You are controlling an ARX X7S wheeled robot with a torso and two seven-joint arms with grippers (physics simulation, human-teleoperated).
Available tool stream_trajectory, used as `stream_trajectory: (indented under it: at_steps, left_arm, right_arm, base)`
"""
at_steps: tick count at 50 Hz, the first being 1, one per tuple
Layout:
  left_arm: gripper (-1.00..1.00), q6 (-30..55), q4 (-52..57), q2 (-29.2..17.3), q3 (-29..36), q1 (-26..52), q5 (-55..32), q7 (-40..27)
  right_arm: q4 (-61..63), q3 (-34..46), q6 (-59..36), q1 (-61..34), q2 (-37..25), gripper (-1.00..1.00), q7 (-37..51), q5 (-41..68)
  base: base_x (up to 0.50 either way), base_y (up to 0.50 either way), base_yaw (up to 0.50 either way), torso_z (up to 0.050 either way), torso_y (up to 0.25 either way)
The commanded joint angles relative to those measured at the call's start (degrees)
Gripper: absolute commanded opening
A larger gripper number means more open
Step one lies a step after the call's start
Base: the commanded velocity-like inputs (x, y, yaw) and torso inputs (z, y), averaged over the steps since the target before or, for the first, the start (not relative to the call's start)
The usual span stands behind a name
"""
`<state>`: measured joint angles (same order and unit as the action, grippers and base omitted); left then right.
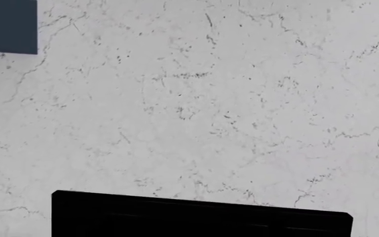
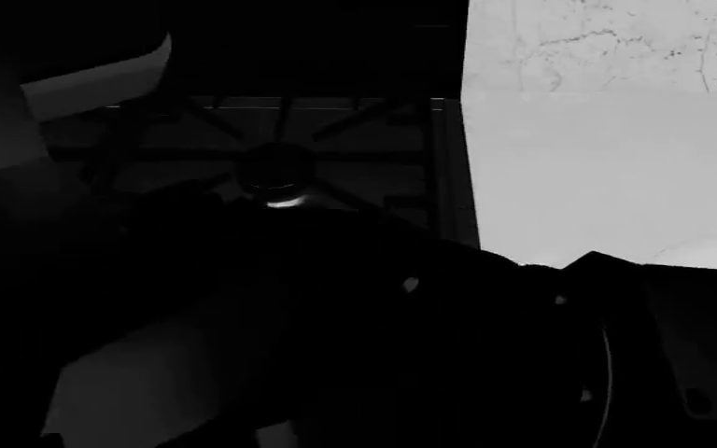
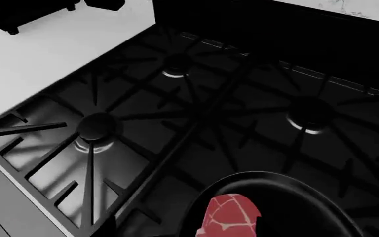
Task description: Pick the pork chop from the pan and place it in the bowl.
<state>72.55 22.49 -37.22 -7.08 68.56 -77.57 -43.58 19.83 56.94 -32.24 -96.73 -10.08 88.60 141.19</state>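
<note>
The chop [image 3: 232, 215] lies flat in the pan [image 3: 295, 197], red-pink with white marbling, toward the pan's left part as the right wrist view shows it. Only part of the pan shows there; its rim arcs over the chop, and the picture edge cuts off the rest. The pan sits on the black stove [image 3: 176, 113], over the grates, with three burners [image 3: 97, 129] showing in the open stretch of cooktop beyond it. Nothing stands on those grates, so the room above the stove is open up to its dark back edge. A pale counter [image 3: 57, 44] borders the stove on one side, its edge running straight along the grate frame.

In the head view the stove [image 2: 333, 149] shows dimly at the middle, one burner [image 2: 277, 177] catching light, and the white counter [image 2: 596, 168] begins right at its right edge. Dark robot parts fill the lower half and hide the pan. At the right margin a pale curve shows; I cannot tell what it is.

The left wrist view looks onto a marbled white wall [image 1: 209, 98], bare except for a blue-grey patch [image 1: 6, 25] at one corner and a black block [image 1: 196, 219] at the picture's edge.

Neither gripper's fingers show in any view, so I cannot tell whether they are spread or pressed together.
</note>
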Motion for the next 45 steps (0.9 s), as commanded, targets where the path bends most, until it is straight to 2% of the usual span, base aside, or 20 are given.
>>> stream_trajectory:
  at_steps: [1, 23, 45]
  left_arm:
    - [1.0, -1.2, 0.1, -0.8, 0.1, -1.7, 1.2, 1.1]
    - [1.0, -3.8, 0.0, -0.9, 1.5, -3.8, 3.9, 3.7]
    - [1.0, -4.8, -0.5, -1.5, 1.7, -4.3, 4.4, 4.1]
  right_arm:
    - [3.9, 6.3, 5.5, -0.5, -0.4, 1.0, 0.1, 0.4]
    - [6.4, 13.6, 10.0, 0.8, -6.0, 1.0, -1.2, -1.8]
    - [6.0, 17.8, 10.5, 3.0, -8.1, 1.0, -4.0, -2.4]
  base:
    - [0.0, 0.0, 0.0, 0.0, 0.0]
    - [0.0, 0.0, 0.0, 0.0, 0.0]
    - [0.0, 0.0, 0.0, 0.0, 0.0]
